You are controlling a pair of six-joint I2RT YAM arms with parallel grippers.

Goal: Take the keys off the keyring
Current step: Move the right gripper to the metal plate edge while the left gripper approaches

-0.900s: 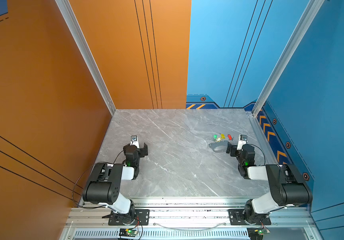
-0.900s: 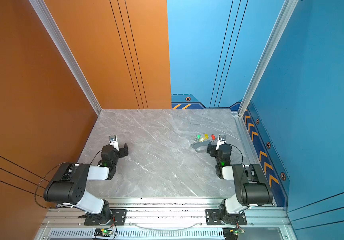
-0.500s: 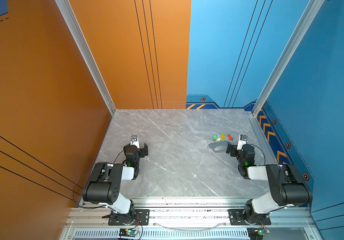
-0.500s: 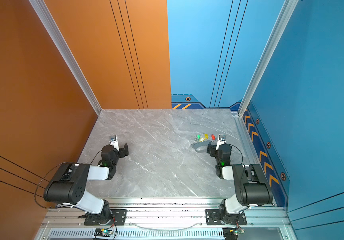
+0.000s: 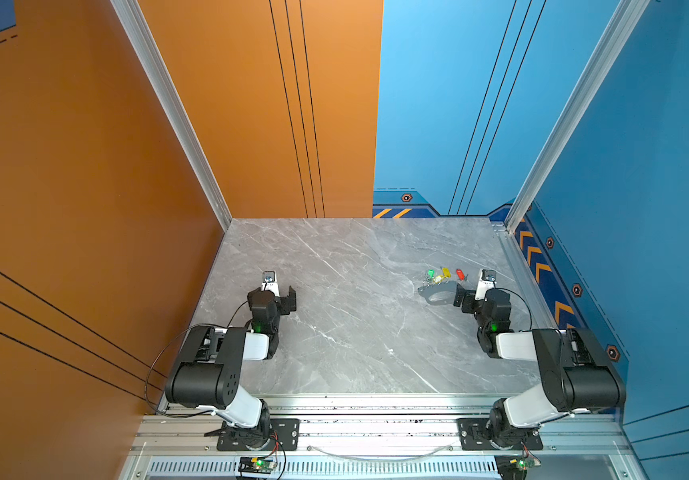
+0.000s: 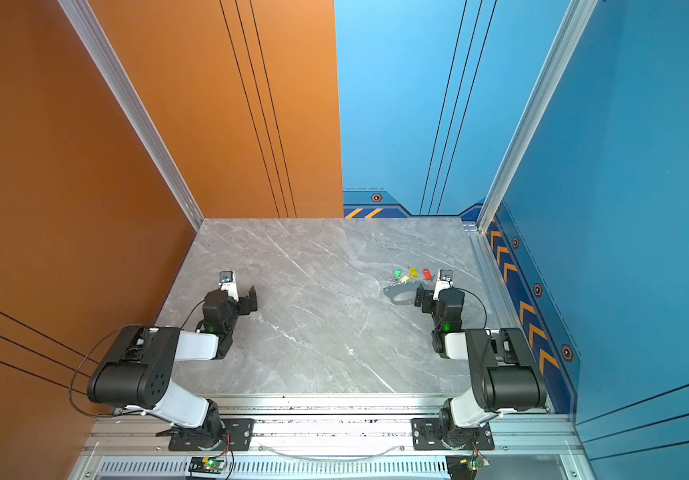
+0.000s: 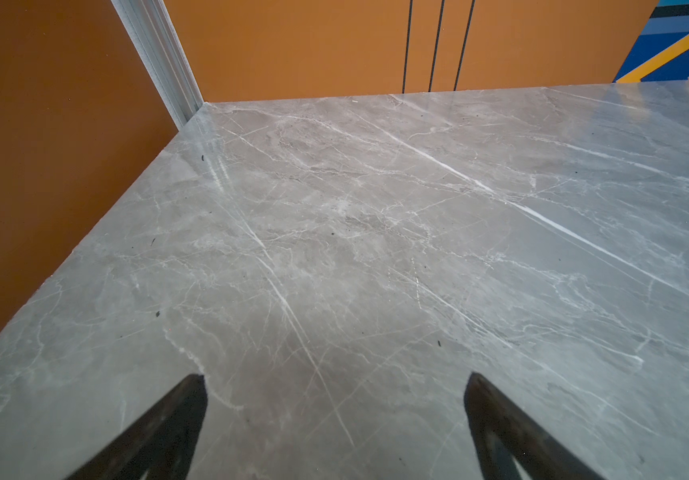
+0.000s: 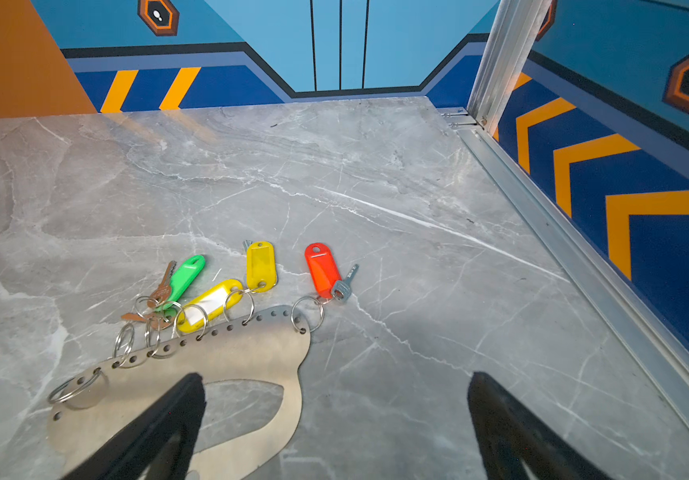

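The keyring point(image 8: 230, 357) is lying flat on the grey table point(image 8: 376, 174), close to the blue wall point(image 5: 550, 266) on the right. The keys point(image 8: 345, 286) are hanging on its little rings, with a green tag point(image 8: 185, 276), yellow tags point(image 8: 260, 264) and a red tag point(image 8: 322, 270) fanning out. The right gripper point(image 8: 334, 376) is sitting just beside the keyring, wide open and holding nothing. The left gripper point(image 7: 334, 375) is sitting well apart, over bare table, also wide open and holding nothing

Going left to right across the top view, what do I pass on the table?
The left claw → green tag → yellow tags → red tag.
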